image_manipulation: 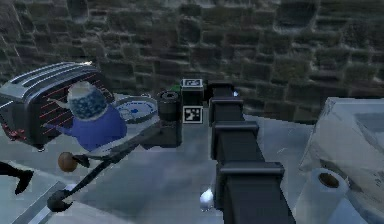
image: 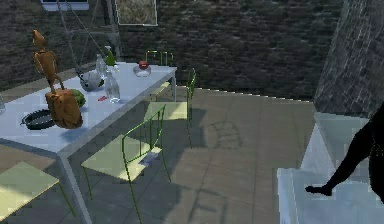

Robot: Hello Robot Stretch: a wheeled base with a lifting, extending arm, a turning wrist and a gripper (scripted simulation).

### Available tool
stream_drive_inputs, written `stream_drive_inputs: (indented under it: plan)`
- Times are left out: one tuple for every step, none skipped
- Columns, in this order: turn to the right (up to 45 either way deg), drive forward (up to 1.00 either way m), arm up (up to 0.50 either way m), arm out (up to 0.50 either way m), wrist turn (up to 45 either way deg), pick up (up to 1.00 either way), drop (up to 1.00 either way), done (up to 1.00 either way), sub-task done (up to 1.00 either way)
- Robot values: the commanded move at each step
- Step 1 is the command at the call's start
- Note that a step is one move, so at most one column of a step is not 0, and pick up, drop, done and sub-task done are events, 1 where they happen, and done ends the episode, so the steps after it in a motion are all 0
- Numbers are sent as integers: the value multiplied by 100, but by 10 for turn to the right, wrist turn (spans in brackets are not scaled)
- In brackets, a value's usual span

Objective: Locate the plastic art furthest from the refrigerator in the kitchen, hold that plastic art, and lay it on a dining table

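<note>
**Stock at hand: counter on the arm side, dining table ahead**

Forward view, listed left to right:
- Dining table [image: 130,95], pale top, on the left, running from near to far.
- On it: a jointed wooden figure [image: 45,62] standing upright, a brown bag [image: 65,108] just beside it, a clear bottle [image: 113,88], and at the far end a small dish with something red [image: 143,68].
- Chairs [image: 125,155], green frames with pale seats, along the table's right side and far end.
- A framed picture [image: 135,10] on the dark brick far wall.
- Black statue [image: 352,160], at the near right, standing on a white counter [image: 320,200], well apart from the table.

Arm side view:
- Arm [image_manipulation: 235,150] reaches out over a grey countertop [image_manipulation: 170,185].
- Gripper [image_manipulation: 62,181] points left, its fingers low over the counter. A blue kettle [image_manipulation: 98,120] stands just behind it, so I cannot tell whether it holds anything.
- Toaster [image_manipulation: 45,100], far left, beside the kettle.
- Plate [image_manipulation: 133,106] behind the kettle.
- Paper roll [image_manipulation: 320,195], near right.
- A black shape [image_manipulation: 12,178] at the lower left edge, near the fingertips; I cannot tell what it is.
</note>
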Motion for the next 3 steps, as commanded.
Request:
stream_drive_inputs:
  plan:
    - [0,0,0,0,-330,0,0,0,0]
    - [0,0,0,-18,0,0,0,0,0]
    - [-450,0,0,0,0,0,0,0,0]
